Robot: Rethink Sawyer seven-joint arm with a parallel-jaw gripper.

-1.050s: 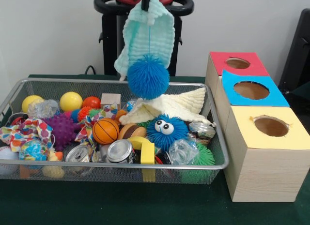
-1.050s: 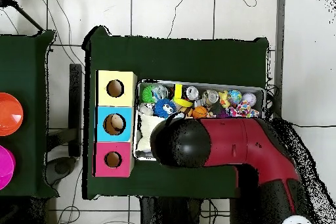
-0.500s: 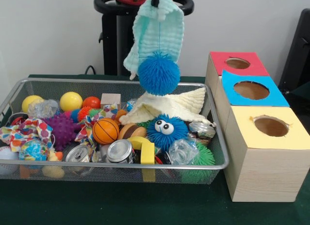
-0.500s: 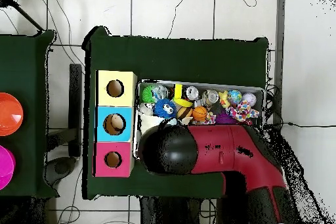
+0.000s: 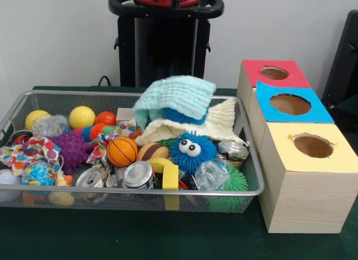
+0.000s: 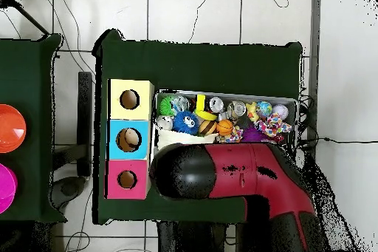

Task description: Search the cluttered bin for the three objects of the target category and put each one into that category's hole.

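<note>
- Though the arm (image 6: pixel 244 179) covers the near part of the wire bin (image 5: pixel 33 189) from above, the hand itself is open and empty.
- Mint cloth (image 5: pixel 176 97) lies crumpled on the cream cloth (image 5: pixel 215 120), covering a blue ball (image 5: pixel 179 117).
- No writing is readable on the cans (image 5: pixel 137 174) or the three boxes (image 5: pixel 305 176).

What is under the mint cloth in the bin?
A blue spiky ball peeks from beneath the mint cloth, both lying on a cream cloth. Most of the ball is covered.

Front view: low, close, across table. Overhead: high, straight down. Shared: bin (image 5: pixel 134 190) (image 6: pixel 295 103), boxes (image 5: pixel 305 176) (image 6: pixel 114 140).
</note>
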